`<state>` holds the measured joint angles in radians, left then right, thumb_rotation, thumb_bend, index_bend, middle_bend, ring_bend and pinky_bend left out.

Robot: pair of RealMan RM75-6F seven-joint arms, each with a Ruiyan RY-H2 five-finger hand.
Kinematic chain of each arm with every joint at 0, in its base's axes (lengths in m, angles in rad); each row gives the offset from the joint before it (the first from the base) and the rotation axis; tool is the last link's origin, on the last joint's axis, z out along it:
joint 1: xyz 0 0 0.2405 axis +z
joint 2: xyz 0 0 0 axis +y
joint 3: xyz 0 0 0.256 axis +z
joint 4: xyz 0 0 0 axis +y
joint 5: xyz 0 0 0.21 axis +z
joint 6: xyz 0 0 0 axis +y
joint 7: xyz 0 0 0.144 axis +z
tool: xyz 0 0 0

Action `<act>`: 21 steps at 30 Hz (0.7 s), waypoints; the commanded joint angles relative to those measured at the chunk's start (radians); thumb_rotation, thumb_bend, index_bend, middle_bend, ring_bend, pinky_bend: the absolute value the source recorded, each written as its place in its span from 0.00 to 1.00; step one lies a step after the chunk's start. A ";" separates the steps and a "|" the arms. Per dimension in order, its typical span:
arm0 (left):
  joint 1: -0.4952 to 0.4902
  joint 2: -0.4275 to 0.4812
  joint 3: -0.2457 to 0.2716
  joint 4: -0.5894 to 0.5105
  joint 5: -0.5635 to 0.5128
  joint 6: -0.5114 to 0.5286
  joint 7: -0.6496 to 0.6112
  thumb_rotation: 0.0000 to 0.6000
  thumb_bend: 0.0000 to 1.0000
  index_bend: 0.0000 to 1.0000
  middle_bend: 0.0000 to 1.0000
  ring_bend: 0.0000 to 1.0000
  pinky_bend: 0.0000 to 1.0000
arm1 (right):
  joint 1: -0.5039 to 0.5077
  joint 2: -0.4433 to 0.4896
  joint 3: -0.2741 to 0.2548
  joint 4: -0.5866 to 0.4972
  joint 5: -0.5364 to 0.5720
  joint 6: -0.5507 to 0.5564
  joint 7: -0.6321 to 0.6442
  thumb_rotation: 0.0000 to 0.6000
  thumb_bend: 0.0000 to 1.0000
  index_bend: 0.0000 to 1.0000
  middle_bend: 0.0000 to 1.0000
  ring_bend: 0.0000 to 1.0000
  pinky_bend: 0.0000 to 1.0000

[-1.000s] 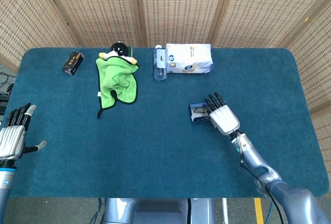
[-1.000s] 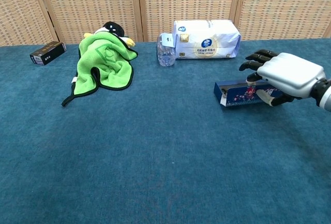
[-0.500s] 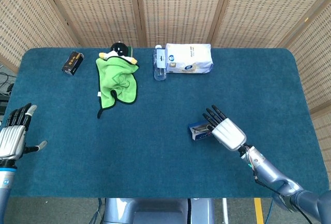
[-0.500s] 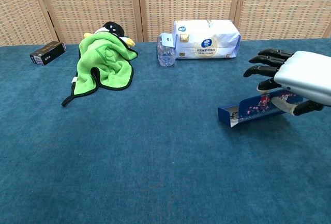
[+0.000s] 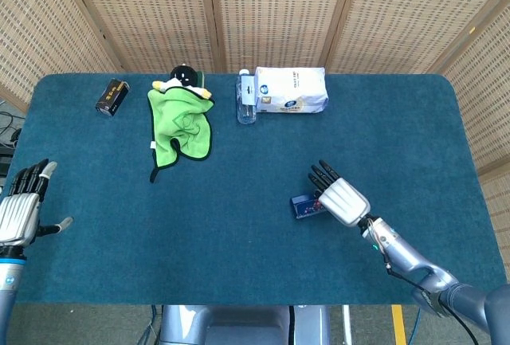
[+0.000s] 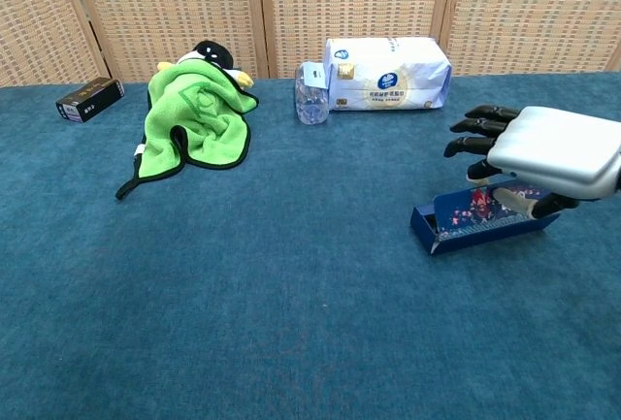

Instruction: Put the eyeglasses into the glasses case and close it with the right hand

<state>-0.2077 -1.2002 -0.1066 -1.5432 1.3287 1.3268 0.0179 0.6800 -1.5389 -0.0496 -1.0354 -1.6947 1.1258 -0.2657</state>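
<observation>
right hand (image 6: pixel 558 153): palm down over glasses case (image 6: pixel 482 217); grip unclear, I cannot tell
next: I'd press flat, slowly; keep case from sliding

Open table (image 5: pixel 239 225) surrounds the glasses case (image 6: pixel 480 216); tissue pack (image 6: pixel 388 73) stands well behind.

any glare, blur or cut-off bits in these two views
Head view: even light, sharp, mild sheen on the right robot hand, which hides most of the glasses case. Chest view: sharp too, soft shadow under the case, and the frame edge crops that hand's wrist.
</observation>
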 commanded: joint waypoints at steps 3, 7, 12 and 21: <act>0.000 -0.001 0.001 0.000 0.002 0.001 0.000 1.00 0.01 0.00 0.00 0.00 0.00 | 0.004 -0.003 0.005 0.001 0.007 -0.017 -0.012 1.00 0.65 0.65 0.17 0.00 0.03; 0.000 -0.001 0.001 -0.001 0.002 0.000 0.000 1.00 0.01 0.00 0.00 0.00 0.00 | 0.008 -0.010 0.010 0.008 0.011 -0.029 -0.018 1.00 0.65 0.65 0.17 0.00 0.03; -0.001 -0.001 0.002 -0.001 0.002 -0.002 0.002 1.00 0.01 0.00 0.00 0.00 0.00 | 0.016 -0.025 0.019 0.023 0.022 -0.047 -0.024 1.00 0.62 0.65 0.17 0.00 0.03; -0.002 0.001 0.002 -0.002 -0.001 -0.007 -0.001 1.00 0.01 0.00 0.00 0.00 0.00 | 0.023 -0.056 0.022 0.068 0.027 -0.063 -0.021 1.00 0.61 0.64 0.17 0.00 0.03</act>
<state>-0.2091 -1.1993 -0.1046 -1.5452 1.3273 1.3204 0.0170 0.7027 -1.5905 -0.0274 -0.9723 -1.6676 1.0627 -0.2898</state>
